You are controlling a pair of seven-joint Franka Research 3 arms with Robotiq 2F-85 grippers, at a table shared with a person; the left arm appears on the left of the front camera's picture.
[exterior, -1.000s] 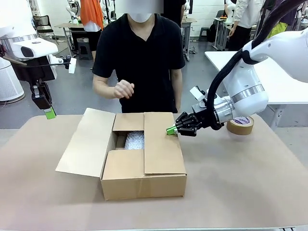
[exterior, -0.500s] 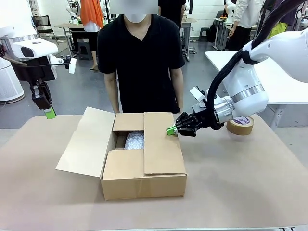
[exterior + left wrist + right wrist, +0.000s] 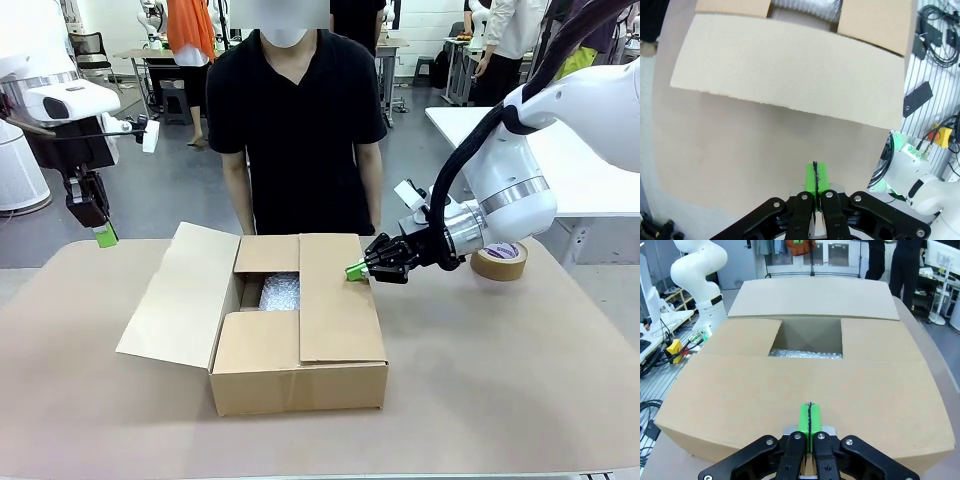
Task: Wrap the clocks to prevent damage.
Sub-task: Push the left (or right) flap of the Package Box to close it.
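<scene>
Bubble wrap (image 3: 280, 290) lies in box (image 3: 298, 388) gap; right gripper (image 3: 352, 270) closed at flap (image 3: 340, 305) edge, left gripper (image 3: 104, 237) closed, well clear.

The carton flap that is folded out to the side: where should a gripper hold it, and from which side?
Probably the free outer edge of the flap, coming from the robot's left side of the box. That edge hangs clear of the table, so jaws can straddle the thin cardboard; the opposite edge is hinged to the box.
</scene>
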